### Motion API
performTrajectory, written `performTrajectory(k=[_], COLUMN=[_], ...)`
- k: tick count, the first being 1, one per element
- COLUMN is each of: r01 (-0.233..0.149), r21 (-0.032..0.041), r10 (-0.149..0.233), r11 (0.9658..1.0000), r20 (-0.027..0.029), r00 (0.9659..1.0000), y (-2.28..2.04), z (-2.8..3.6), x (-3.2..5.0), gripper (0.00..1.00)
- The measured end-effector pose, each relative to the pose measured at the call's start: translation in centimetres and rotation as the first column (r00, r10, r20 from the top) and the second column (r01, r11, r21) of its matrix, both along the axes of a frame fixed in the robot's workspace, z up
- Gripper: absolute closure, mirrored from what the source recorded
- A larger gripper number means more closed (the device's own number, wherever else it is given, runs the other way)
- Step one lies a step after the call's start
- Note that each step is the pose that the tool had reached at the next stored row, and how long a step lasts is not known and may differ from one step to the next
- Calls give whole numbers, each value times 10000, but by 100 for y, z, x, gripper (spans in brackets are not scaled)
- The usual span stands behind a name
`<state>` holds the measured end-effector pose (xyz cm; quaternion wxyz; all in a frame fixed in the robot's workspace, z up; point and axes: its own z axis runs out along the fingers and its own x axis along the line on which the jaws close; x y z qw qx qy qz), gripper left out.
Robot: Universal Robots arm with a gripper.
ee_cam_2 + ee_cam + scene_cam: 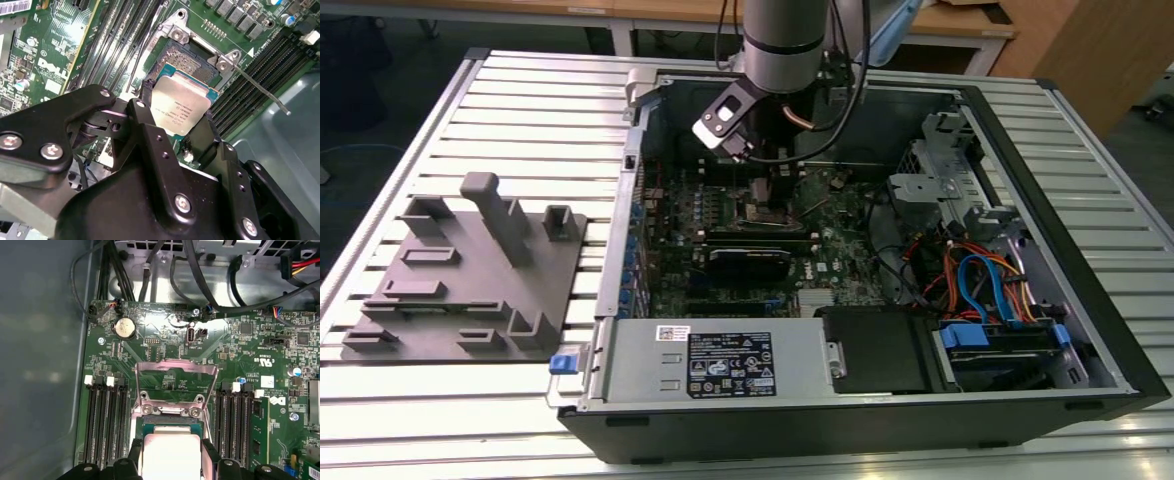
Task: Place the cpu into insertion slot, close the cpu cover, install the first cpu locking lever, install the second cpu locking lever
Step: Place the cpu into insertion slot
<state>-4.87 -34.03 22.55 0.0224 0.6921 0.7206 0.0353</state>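
Black fingers (205, 135) clamp the cpu (179, 105) by its edges over the insertion slot (192, 62); the cpu cover (172, 400) stands raised.

Small print marks the cpu (180, 107) and the power-supply label (727, 365)

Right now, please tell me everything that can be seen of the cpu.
The cpu is a small flat square chip: a dull silver-grey metal top with faint print, and a green-blue board edge around it. The gripper's black fingers clamp two opposite sides of it. It is held over the insertion slot, whose cpu cover stands raised open; whether it is already seated I cannot tell.
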Motion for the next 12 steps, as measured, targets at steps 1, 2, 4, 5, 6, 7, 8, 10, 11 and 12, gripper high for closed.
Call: performTrajectory(k=[1, 2, 4, 5, 6, 7, 8, 10, 11, 12], r01=[0, -1, 0, 0, 0, 0, -1, 0, 0, 0], r21=[-1, 0, 1, 1, 0, 0, 0, 0, 1, 5], r10=[0, 1, 0, 0, 0, 0, 1, 0, 0, 0], r11=[10000, 10000, 10000, 10000, 10000, 10000, 10000, 10000, 10000, 10000], r20=[-1, 0, 0, 1, 0, 0, 0, 0, 1, 3], r00=[10000, 10000, 10000, 10000, 10000, 10000, 10000, 10000, 10000, 10000], y=[0, 0, 0, 0, 0, 0, 0, 0, 0, 1], z=[0, -1, -1, -1, -1, -1, -1, -2, -2, -7], x=[0, 0, 0, 0, 0, 0, 0, 0, 0, 1], gripper=[46, 46, 46, 46, 46, 46, 46, 46, 46, 46])
